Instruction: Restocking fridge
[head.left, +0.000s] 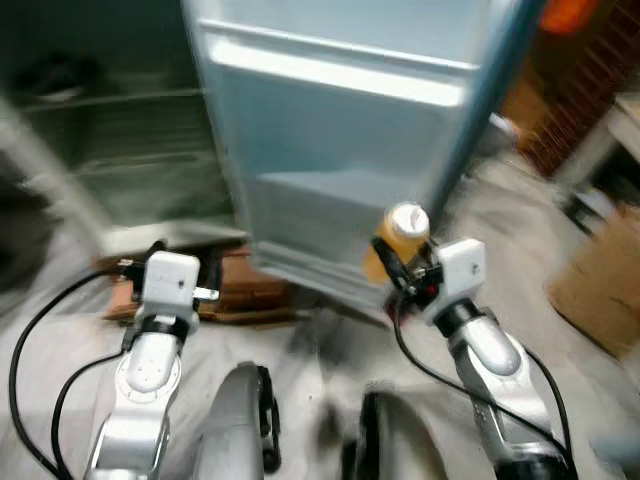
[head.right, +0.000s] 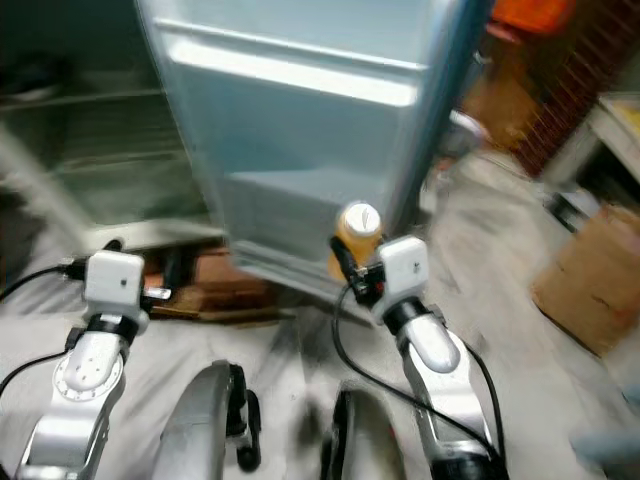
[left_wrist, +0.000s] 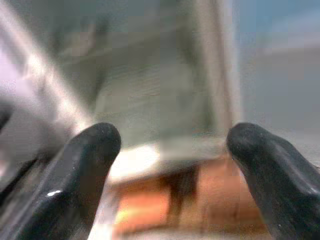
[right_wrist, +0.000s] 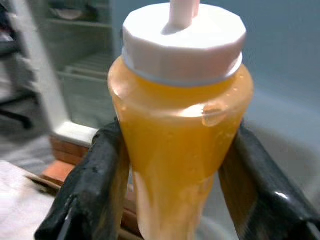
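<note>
Orange juice fills the clear plastic bottle with a white screw cap (right_wrist: 180, 125), clamped upright between the right gripper's (right_wrist: 175, 185) black fingers (right_wrist: 95, 185), just before the pale blue open fridge door (head.left: 340, 150). The left gripper (left_wrist: 172, 165) hangs spread and empty near the fridge's foot.

Both silver arms reach forward, raised side by side. The right pincer (right_wrist: 175, 165) has its black fingers (right_wrist: 95, 175) clamped against something held upright. The left pincer (left_wrist: 172, 145) holds nothing, fingers spread wide.
</note>
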